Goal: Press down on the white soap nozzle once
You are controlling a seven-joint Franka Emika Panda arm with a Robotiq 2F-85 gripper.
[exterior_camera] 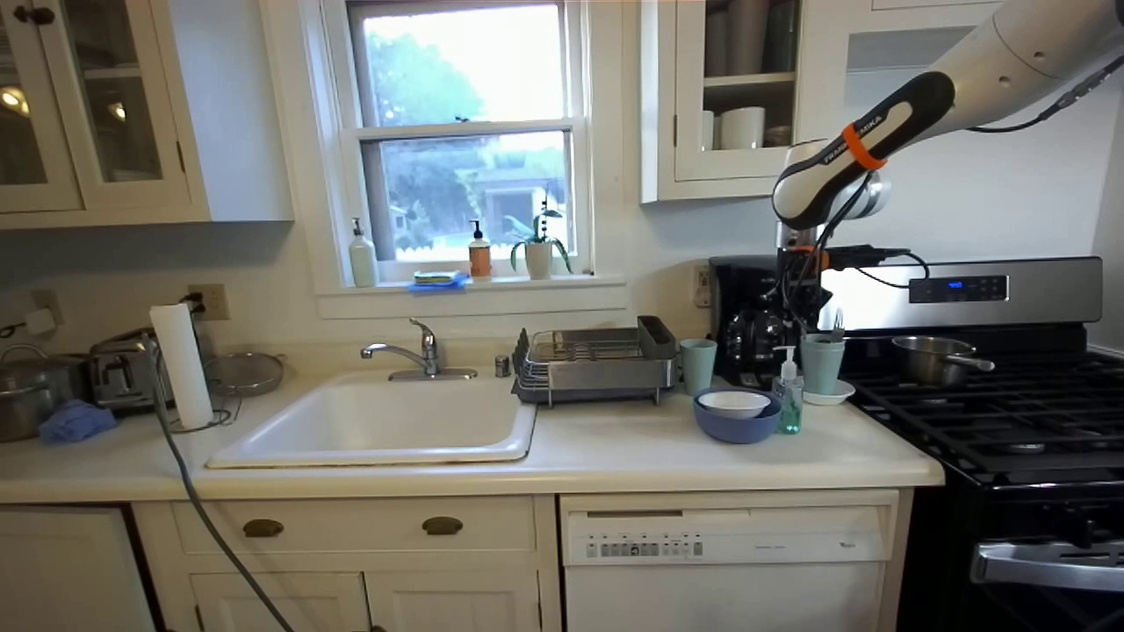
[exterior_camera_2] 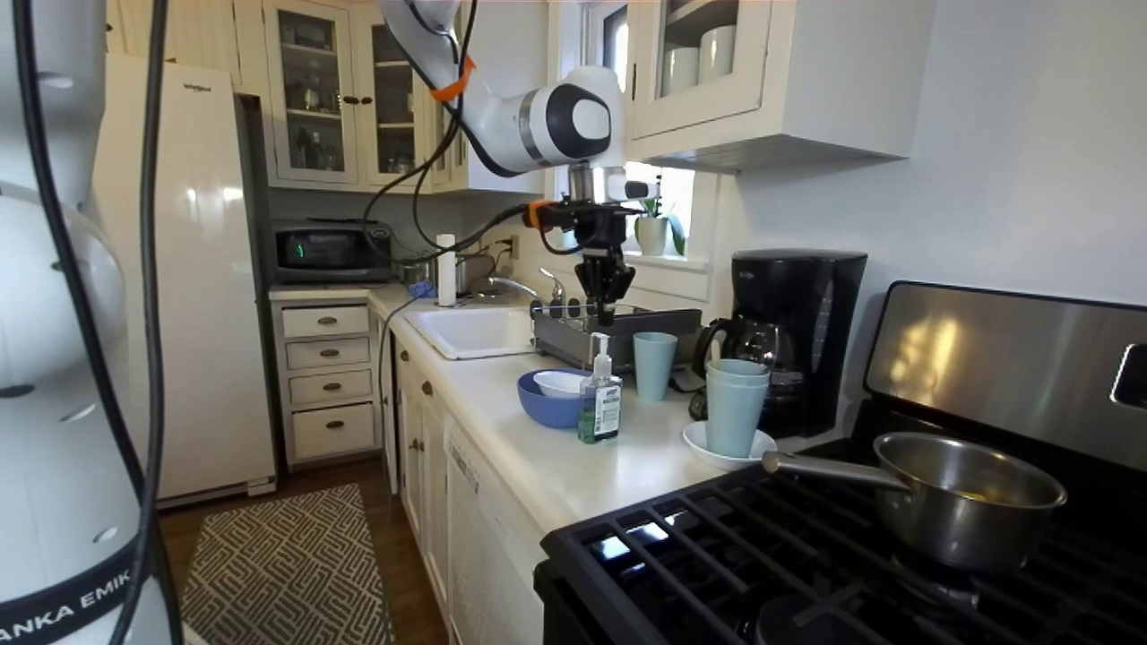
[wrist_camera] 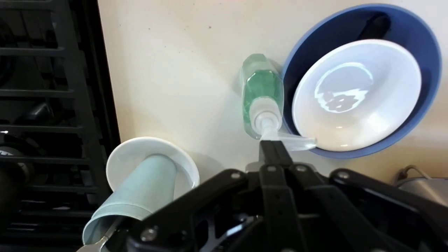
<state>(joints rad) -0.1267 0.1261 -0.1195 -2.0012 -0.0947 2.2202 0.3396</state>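
White soap nozzle (exterior_camera_2: 601, 343), press entry: my gripper (exterior_camera_2: 607, 313), fingers (wrist_camera: 274, 153) pressed together, over the dispenser bottle (exterior_camera_2: 599, 408); blue bowl (exterior_camera_2: 542, 409), just beside that bottle; nozzle, atop it. I judge positioning done, the single press left.

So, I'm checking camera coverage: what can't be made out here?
Part of the white soap nozzle: wrist view, covered by the pincer.
The pincer's outline: in an exterior view, lost against the black coffee maker.
Fine print on the nozzle's bottle: in an exterior view, too small.
Robot arm: in an exterior view, cut off by the picture's edge.
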